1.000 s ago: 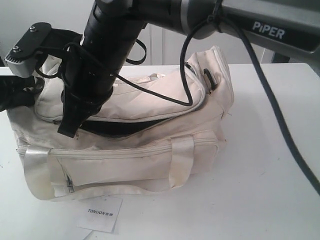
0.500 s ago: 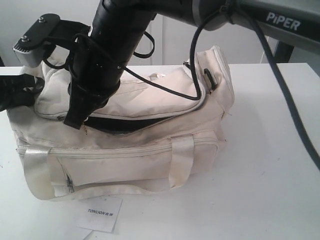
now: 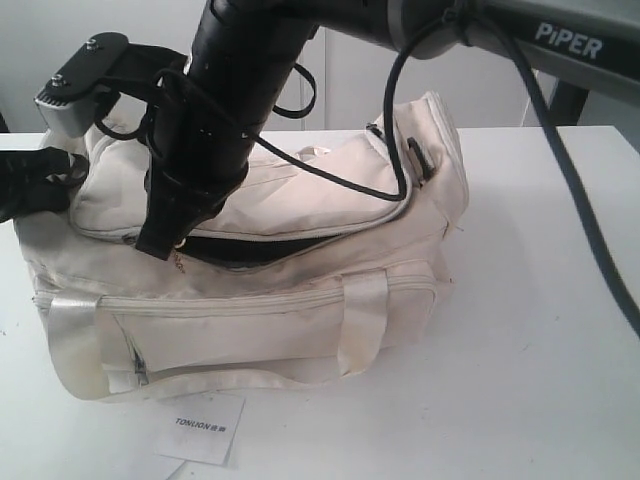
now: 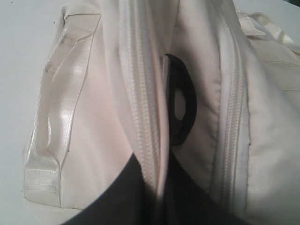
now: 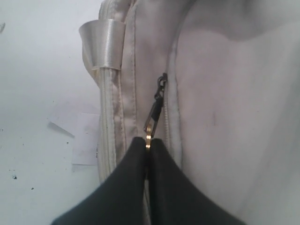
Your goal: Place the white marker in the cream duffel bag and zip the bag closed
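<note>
Right tool [image 5: 147, 149] pinches one zip pull [image 5: 155, 108] on one cream duffel bag [image 5: 225, 122].

Setting: robotics lab bench. Bare white tabletop [image 3: 540, 340], plain pale wall [image 3: 40, 50] at upper left, "PiPER"-labelled robot arm [image 3: 560, 40] trailing a loose black cable [image 3: 585, 240] at upper right.
</note>
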You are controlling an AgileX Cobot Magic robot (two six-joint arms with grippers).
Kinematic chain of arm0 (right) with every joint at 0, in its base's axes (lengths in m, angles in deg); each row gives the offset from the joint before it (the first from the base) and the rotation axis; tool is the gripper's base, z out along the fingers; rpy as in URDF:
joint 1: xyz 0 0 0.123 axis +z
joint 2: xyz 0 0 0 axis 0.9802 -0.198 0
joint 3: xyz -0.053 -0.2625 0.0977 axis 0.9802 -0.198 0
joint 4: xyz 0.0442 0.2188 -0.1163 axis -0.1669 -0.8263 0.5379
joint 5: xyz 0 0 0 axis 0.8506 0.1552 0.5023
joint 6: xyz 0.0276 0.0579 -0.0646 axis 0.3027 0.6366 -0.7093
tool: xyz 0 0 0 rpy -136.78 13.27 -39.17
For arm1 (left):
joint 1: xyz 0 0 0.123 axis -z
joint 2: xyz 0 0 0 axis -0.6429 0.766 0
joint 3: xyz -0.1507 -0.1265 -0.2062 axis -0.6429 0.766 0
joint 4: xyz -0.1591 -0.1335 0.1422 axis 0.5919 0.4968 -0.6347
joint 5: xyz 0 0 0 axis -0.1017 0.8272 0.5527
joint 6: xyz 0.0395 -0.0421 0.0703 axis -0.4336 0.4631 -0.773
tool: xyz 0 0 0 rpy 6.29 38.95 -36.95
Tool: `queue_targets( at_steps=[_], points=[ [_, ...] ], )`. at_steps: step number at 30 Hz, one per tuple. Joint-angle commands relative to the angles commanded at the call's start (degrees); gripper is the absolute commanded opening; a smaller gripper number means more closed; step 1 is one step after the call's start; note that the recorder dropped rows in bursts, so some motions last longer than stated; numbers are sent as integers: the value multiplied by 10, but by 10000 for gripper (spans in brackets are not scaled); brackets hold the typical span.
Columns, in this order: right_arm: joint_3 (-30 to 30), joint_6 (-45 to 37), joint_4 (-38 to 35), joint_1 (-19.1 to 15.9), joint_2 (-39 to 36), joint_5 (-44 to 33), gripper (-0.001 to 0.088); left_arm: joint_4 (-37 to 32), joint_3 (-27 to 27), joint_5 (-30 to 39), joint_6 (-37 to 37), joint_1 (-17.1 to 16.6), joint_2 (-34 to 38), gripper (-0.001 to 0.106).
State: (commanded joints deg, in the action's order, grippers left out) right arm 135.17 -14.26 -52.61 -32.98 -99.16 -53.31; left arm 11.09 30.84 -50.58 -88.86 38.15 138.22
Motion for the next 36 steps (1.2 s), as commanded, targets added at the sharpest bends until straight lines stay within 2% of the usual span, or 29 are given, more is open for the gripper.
queue_targets(
  at_steps=[7,36],
  points=[
    [0,21,36,0,0,0,0,-1,0,-1,0,0,0,0],
    [-21,69,61,0,26,0,0,-2,0,-1,0,0,0,0]
  ],
)
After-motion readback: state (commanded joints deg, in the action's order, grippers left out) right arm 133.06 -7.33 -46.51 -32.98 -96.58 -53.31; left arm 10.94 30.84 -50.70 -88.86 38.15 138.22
